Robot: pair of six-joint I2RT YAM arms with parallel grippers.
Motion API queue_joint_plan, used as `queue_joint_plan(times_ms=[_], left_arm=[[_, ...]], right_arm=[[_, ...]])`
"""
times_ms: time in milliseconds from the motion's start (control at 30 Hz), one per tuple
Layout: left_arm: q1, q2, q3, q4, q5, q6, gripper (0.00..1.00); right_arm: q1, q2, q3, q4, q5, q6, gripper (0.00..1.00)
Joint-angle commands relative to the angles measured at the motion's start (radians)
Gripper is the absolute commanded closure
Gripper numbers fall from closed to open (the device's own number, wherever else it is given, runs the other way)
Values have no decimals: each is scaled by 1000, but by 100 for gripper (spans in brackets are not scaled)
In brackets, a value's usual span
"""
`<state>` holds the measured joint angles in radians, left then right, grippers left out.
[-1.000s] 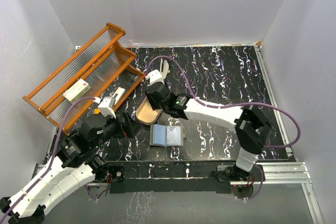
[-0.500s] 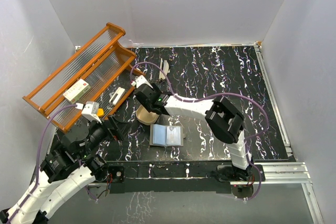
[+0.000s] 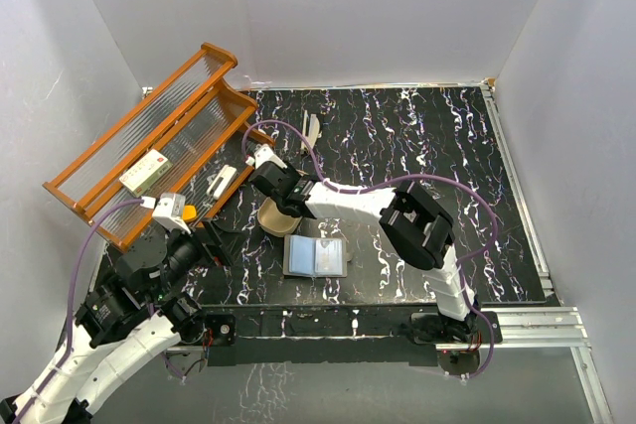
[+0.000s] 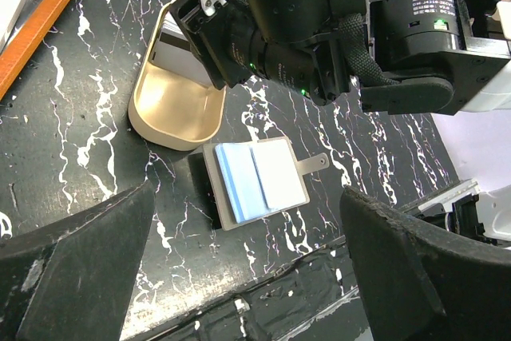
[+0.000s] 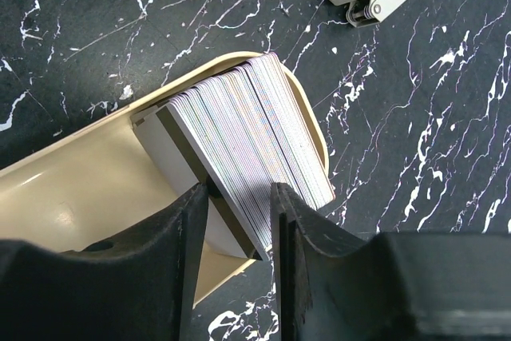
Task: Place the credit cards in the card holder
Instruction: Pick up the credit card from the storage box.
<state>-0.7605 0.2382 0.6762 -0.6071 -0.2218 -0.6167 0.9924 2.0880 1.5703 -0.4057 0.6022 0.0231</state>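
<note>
- Card holder (image 3: pixel 316 256) laid open by table's (image 3: pixel 427 136) near edge, left of centre; bare table to right.
- Credit cards (image 5: pixel 247 141) stood on edge in tan tray (image 5: pixel 72 189), just behind card holder.
- Right gripper (image 5: pixel 238 197) set astride front cards; pinch not confirmable.
- Left gripper (image 4: pixel 247 277) spread wide, drawn back toward near-left corner since a second ago.
- Tray mostly hidden under right wrist from above.

The credit cards (image 5: pixel 247 133) are pale and finely striped, the tray (image 5: pixel 72 189) tan, the table (image 3: pixel 417 136) white-veined black.

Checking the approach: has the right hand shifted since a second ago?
Yes. The right hand moved left, toward the orange-framed rack, now over the tan oval tray.
</note>
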Motion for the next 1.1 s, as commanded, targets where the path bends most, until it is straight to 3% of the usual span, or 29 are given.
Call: queue_joint_plan(times_ms=[0, 500, 700, 967, 1067], left_arm=[[0, 0, 4, 8, -11, 15, 1], [0, 15, 5, 19, -2, 26, 1], [0, 6, 12, 5, -61, 26, 1], [0, 86, -1, 23, 35, 40, 2], [0, 160, 11, 18, 77, 36, 7]], right_arm=[[-8, -48, 52, 14, 30, -25, 67], [-8, -72, 49, 22, 33, -35, 80], [-8, -94, 43, 18, 22, -34, 85], [-8, -159, 20, -1, -51, -17, 96], [-8, -188, 23, -63, -120, 31, 100]])
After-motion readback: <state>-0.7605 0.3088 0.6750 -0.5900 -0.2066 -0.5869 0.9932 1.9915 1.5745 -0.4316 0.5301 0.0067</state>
